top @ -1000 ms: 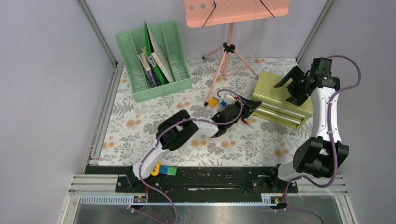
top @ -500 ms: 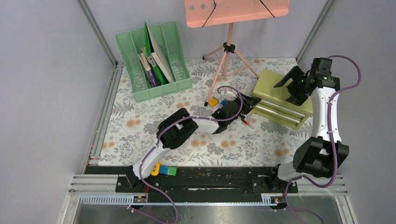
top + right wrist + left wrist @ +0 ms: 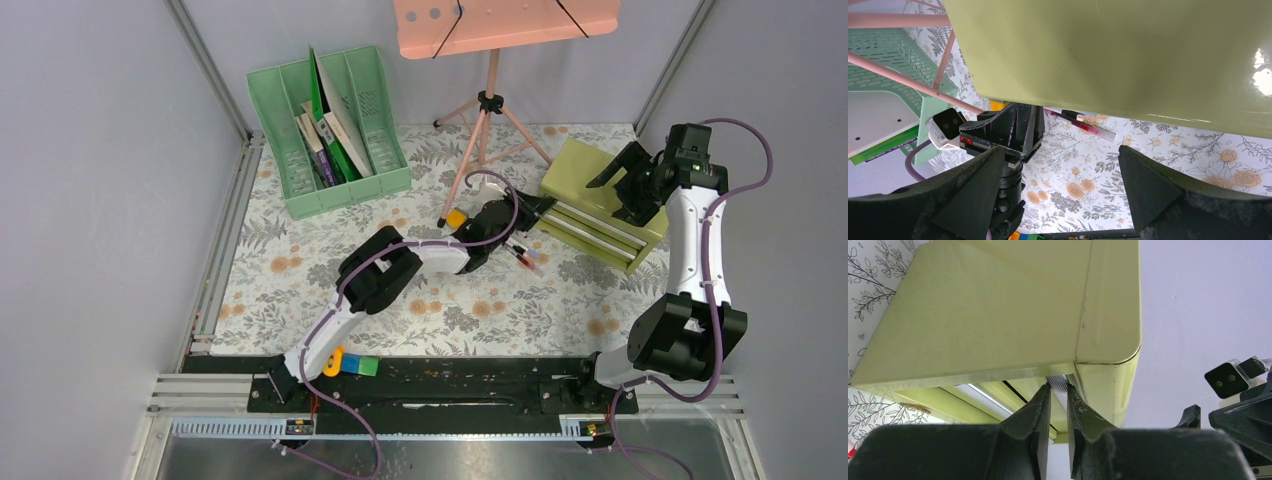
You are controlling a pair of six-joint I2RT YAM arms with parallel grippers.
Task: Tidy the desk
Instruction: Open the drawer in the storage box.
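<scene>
Top external view: we see the desk (image 3: pixel 300 285), its fern-and-flower cloth filling the space inside the aluminium rails, stretched out under both arms. Toward its far right corner sits the olive-green drawer box (image 3: pixel 585 180), turned at an angle. The left gripper (image 3: pixel 538 210) reaches across to the left end of the box's front. In the left wrist view we find its fingers (image 3: pixel 1035 405) drawn almost together, pinching a ribbed silver drawer handle (image 3: pixel 1057 383) close to the box's corner. The right gripper (image 3: pixel 628 180) hangs over the top of the box with its jaws spread wide, and we cannot make out any contact. Just beside the left gripper, some pens (image 3: pixel 525 257) and a yellow block (image 3: pixel 456 217) lie on the cloth. Behind them stands a pink music stand (image 3: pixel 488 100). At the far left we see a green file rack (image 3: pixel 300 195) holding books (image 3: pixel 335 140). Small coloured blocks (image 3: pixel 350 364) lie near the left arm's base.
</scene>
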